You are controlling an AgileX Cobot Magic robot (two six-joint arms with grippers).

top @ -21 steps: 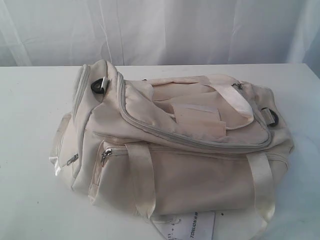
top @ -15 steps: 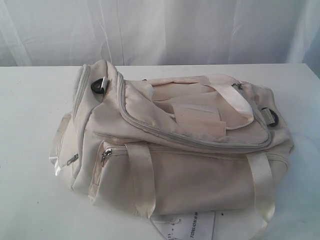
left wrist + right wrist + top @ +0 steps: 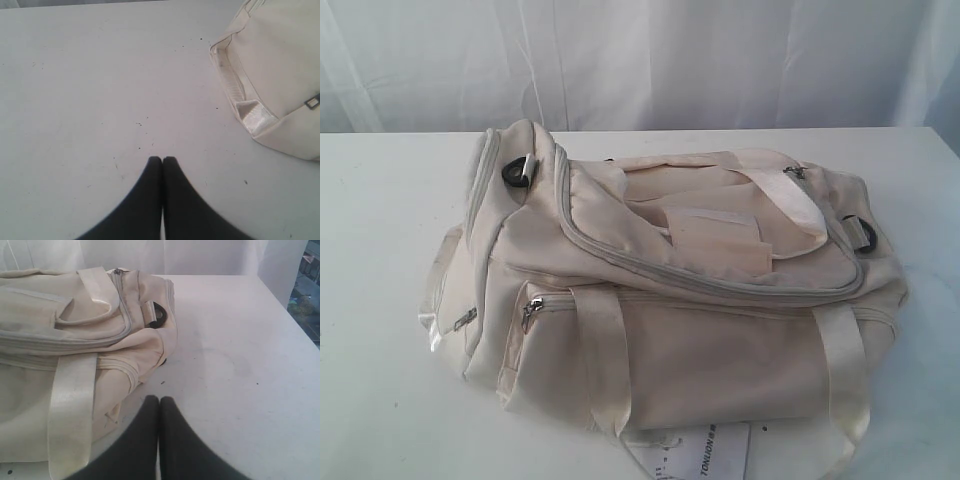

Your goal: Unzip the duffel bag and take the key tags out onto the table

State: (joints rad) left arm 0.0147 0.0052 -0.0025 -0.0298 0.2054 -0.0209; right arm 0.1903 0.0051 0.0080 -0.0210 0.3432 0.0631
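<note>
Exterior view: a soft cream duffel bag [image 3: 700, 360] lay slumped on the smooth white table [image 3: 380, 250].
Glossy satin straps [image 3: 605, 360] crossed its matte fabric, and a grey zipper [image 3: 720, 285] curved along the top. The tapered black left gripper [image 3: 162, 160] and right gripper [image 3: 159, 400] were pressed closed, holding nothing, beside the bag.

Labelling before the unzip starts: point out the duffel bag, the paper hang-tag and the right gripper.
duffel bag [image 3: 720, 370], exterior view, on its front side panel.
paper hang-tag [image 3: 705, 455], exterior view, on the printed strip.
right gripper [image 3: 159, 399], right wrist view, between its closed fingertips.
</note>
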